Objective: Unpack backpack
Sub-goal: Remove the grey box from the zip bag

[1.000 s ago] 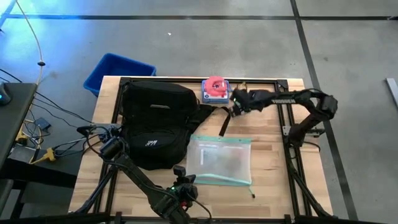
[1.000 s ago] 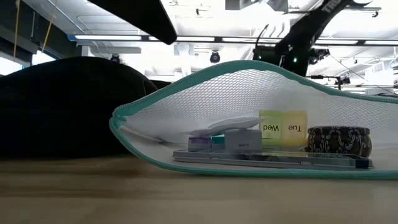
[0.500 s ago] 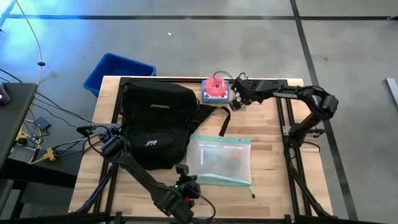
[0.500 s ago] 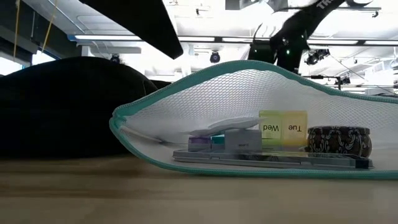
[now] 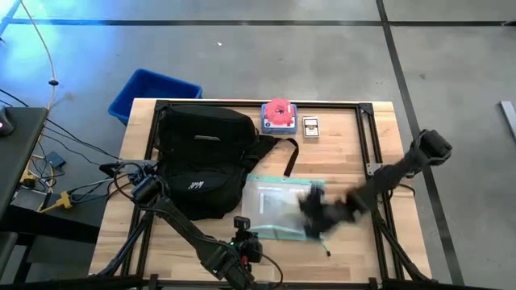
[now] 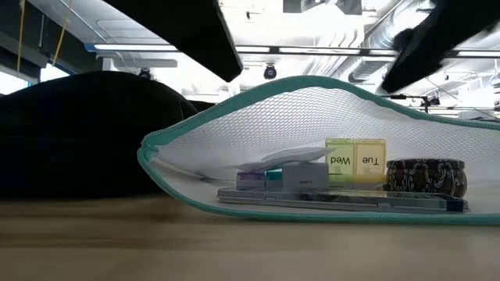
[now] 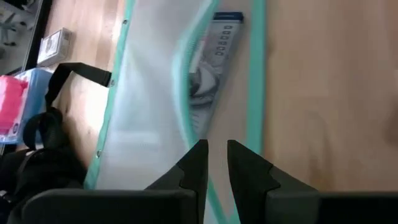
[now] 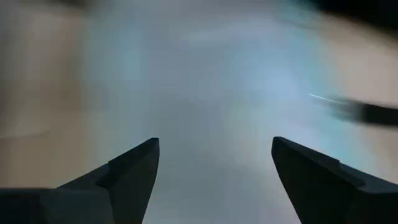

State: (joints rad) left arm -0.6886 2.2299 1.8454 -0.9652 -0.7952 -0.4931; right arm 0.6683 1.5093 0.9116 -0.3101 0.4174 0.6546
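Observation:
The black backpack (image 5: 197,161) lies on its back on the table's left half, one strap (image 5: 289,157) trailing toward the right. A clear mesh pouch with teal trim (image 5: 278,201) lies flat beside it, holding a pill box, a tin and small items (image 6: 355,162). My right gripper (image 5: 313,211) is open and empty, blurred, above the pouch's right part. My left gripper (image 5: 244,242) hovers by the pouch's near left corner, its fingers almost together (image 7: 217,152) above the teal edge (image 7: 194,134). I cannot tell whether it touches the pouch.
A red object on a blue box (image 5: 279,114) and a small white card box (image 5: 310,126) lie at the far edge. A blue bin (image 5: 149,89) stands on the floor beyond the far left corner. Bare wood shows on the table's right side.
My right gripper has swung fast from the far edge, beside the red object, toward the near edge and now hangs over the pouch. The small card box lies bare where the gripper was. My left gripper has crept slightly toward the near right. Backpack and pouch have stayed still.

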